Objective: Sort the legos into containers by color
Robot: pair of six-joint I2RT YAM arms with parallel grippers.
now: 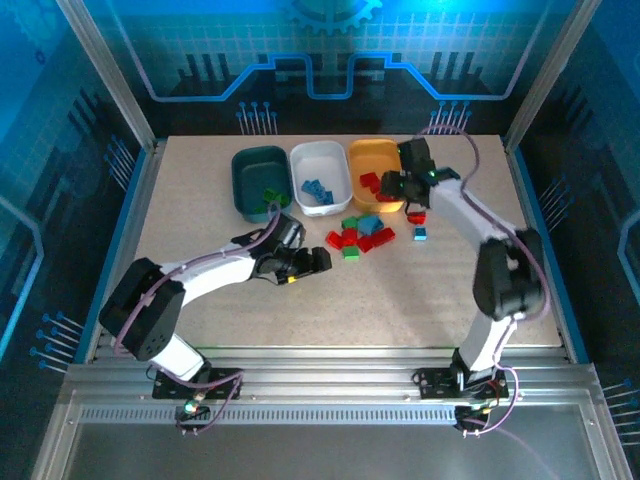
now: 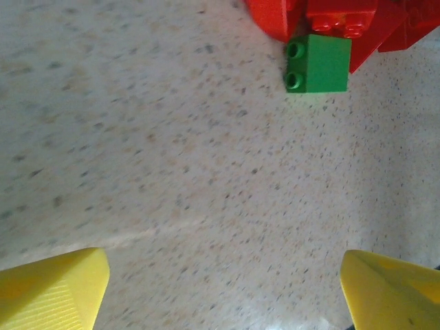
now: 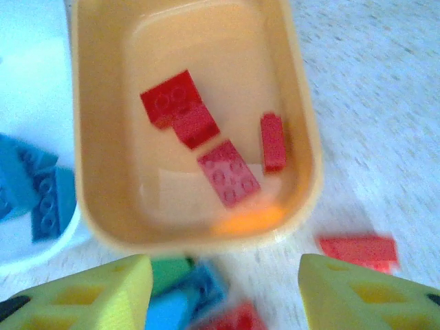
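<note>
Left fingers spread, one green brick at one o'clock, right fingers spread over orange tray, four red bricks inside, three trays in all

1. The top camera looked down from high behind the near edge, taking in the whole table.
2. The left wrist camera hung low over the table, facing the brick pile; its green brick also showed at the pile's near edge in the top view.
3. The right wrist camera looked steeply down, close above the orange tray, which the top view shared.
</note>
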